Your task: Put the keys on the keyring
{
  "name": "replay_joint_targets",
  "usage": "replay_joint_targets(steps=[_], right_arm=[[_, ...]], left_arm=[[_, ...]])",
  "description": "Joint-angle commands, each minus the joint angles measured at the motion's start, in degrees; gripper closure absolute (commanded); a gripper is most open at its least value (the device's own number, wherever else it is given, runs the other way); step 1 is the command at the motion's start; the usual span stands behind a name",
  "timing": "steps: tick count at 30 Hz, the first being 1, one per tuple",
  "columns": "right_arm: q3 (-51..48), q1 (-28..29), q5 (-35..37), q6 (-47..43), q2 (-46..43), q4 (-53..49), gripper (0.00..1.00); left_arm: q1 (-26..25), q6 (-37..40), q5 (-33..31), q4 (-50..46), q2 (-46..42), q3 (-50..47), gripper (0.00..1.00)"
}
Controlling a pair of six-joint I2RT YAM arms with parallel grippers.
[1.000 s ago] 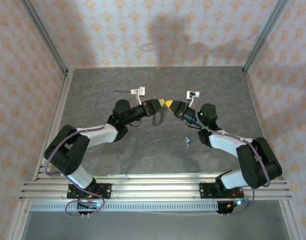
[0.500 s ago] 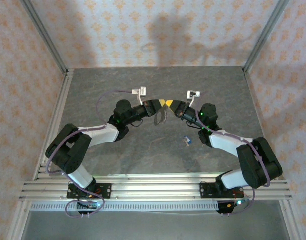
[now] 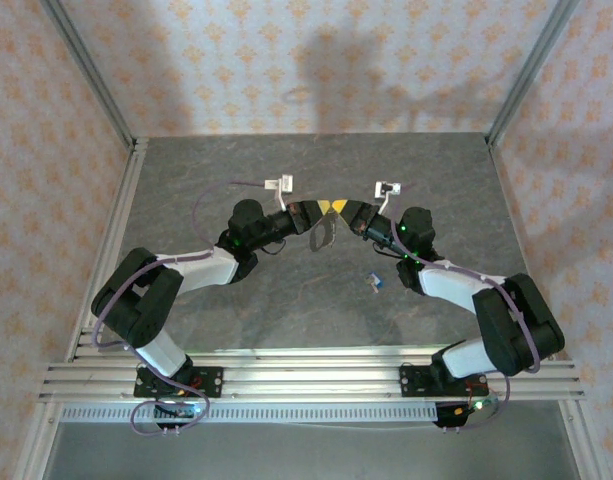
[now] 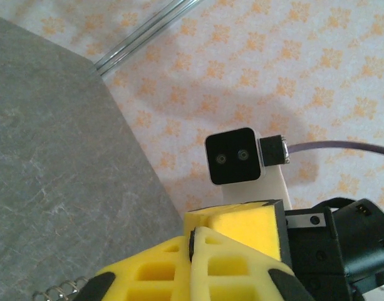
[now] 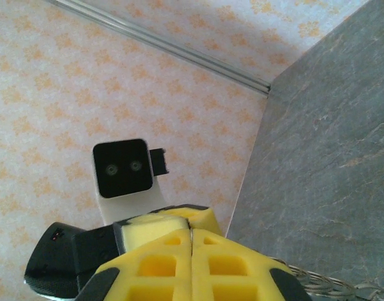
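Holding the keyring (image 3: 322, 236) up between left gripper (image 3: 321, 211) and right gripper (image 3: 351, 211), both clamped on it; next, likely freeing one to fetch the key (image 3: 375, 283) lying nearer, rightward.

Landmark: keyring (image 3: 323, 235), hanging above the middle of the table (image 3: 441, 165). Just left of its top, touching it: left gripper (image 3: 324, 208). Just right of its top, touching it: right gripper (image 3: 344, 209), tip to tip with the left one. In front of the keyring and to its right, well apart, on the table: key (image 3: 376, 283). Further forward still, at the table's near edge, on either side: arm bases.
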Motion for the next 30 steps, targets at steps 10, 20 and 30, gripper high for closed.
replay_joint_targets(steps=[10,20,30], right_arm=[[2.25,0.44,1.21,-0.38,0.09,2.52,1.00],[0.63,-4.64,5.98,-1.93,-10.22,-6.71,0.48],[-1.57,-9.51,13.09,-11.69,-26.54,-29.30,0.42]], left_arm=[[-2.38,6.06,3.42,-6.24,-4.13,3.23,1.00],[-2.46,12.18,2.19,-12.78,-8.18,5.54,1.00],[-2.42,22.28,2.27,-22.06,-13.80,12.06,1.00]])
